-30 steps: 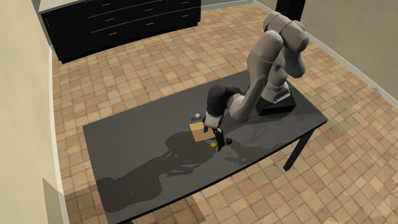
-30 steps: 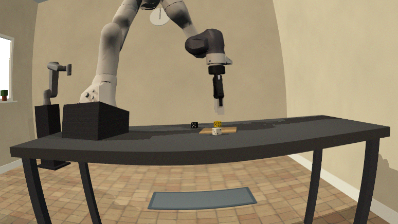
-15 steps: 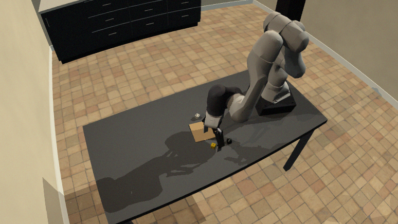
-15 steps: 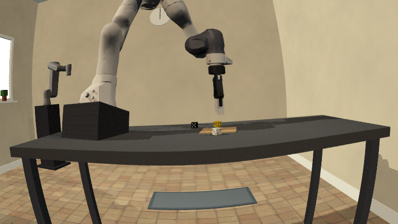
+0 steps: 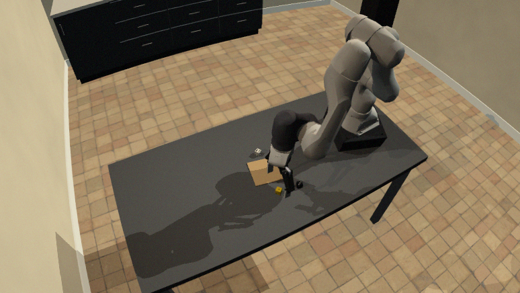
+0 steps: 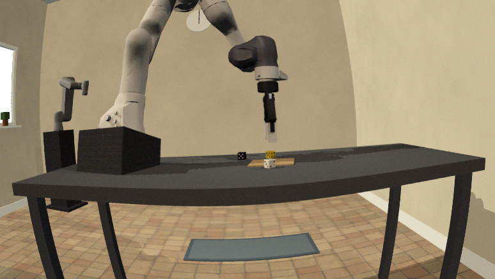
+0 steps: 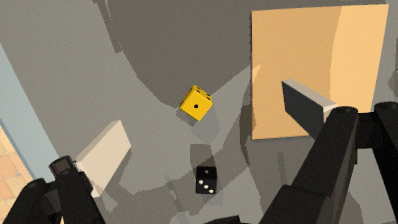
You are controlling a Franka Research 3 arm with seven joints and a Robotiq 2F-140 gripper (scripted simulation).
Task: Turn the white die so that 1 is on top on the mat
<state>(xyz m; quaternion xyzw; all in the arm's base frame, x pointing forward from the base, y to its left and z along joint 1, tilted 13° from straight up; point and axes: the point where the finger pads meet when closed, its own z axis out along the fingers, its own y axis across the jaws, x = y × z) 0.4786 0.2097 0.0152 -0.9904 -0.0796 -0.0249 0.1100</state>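
Black top-face pips on the die (image 5: pixel 258 150) (image 6: pixel 269 163), left of centre in the top view, are blurred; the gripper (image 5: pixel 279 183) (image 6: pixel 271 137) (image 7: pixel 201 115) is spread wide.

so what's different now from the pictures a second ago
Nothing has visibly changed. The gripper still hangs open above the table, and took hold of or let go of nothing. The white die, the yellow die, the black die and the mat are where they were.
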